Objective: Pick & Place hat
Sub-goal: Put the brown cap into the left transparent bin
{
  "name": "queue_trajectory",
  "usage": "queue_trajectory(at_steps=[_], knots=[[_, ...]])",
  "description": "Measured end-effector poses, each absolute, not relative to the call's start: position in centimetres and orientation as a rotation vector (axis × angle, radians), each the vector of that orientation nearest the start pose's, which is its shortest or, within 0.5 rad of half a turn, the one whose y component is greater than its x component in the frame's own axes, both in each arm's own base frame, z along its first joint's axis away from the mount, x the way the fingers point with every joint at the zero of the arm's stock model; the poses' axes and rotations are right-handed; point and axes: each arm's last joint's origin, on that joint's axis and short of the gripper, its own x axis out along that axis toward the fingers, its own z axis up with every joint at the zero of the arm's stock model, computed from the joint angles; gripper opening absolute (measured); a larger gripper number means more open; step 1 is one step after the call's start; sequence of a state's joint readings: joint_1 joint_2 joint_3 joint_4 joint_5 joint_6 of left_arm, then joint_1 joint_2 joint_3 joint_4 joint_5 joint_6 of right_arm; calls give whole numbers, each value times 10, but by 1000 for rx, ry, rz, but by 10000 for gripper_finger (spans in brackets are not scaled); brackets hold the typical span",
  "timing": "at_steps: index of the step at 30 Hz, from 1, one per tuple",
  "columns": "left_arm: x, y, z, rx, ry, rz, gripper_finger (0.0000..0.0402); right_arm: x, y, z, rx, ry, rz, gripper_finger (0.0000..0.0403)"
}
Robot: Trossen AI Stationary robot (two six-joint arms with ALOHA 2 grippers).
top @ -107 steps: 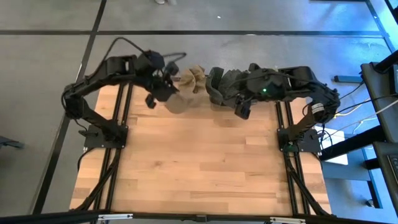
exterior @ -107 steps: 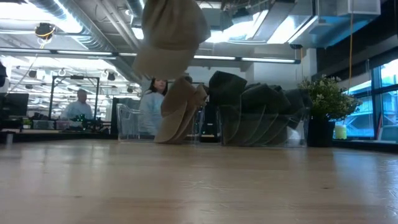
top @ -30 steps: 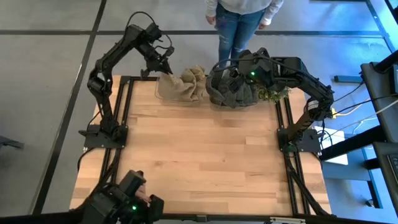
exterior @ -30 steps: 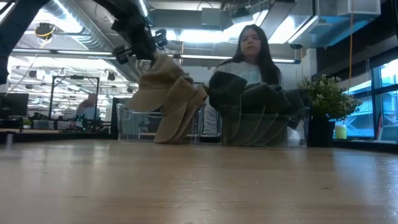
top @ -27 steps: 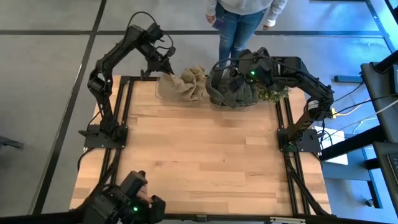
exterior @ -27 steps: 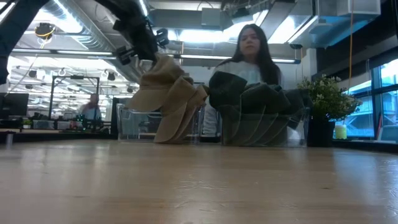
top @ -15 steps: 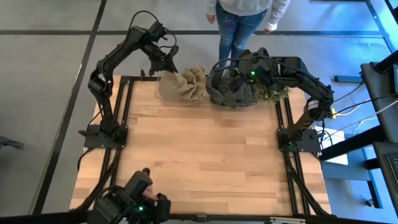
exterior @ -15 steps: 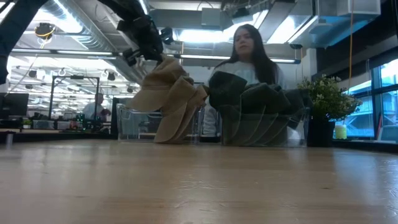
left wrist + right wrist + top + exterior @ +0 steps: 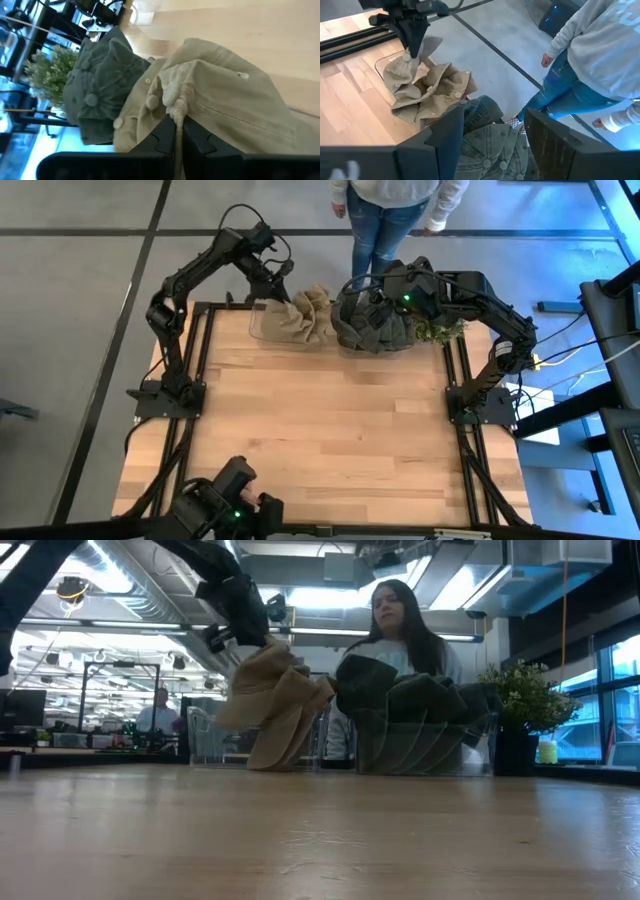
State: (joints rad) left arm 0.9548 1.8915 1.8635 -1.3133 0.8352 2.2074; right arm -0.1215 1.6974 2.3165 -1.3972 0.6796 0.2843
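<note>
Overhead, the left end effector [image 9: 280,293] is clenched on the tan hat's [image 9: 272,323] gathered top, over the clear bin [image 9: 256,332].

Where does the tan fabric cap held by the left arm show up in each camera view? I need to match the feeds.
High view: tan fabric cap at the table's far edge, left tool above it.
Low view: cap left of centre, hanging over the clear bin.
Left wrist view: cap fills the centre, pinched.
Right wrist view: cap at left.
Shared landmark: pile of dark green caps beside it.
</note>
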Motion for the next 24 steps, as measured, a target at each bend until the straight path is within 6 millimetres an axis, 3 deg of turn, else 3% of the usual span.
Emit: queue_trajectory(at_steps=[8, 12, 24], knots=[[237, 297, 317, 996, 515, -655, 21, 278, -52, 493, 32, 655, -857, 210], [236, 299, 317, 866, 574, -593, 21, 277, -52, 492, 30, 664, -858, 210], [236, 291, 315, 722, 642, -607, 40, 277, -52, 492, 4, 682, -849, 210]])
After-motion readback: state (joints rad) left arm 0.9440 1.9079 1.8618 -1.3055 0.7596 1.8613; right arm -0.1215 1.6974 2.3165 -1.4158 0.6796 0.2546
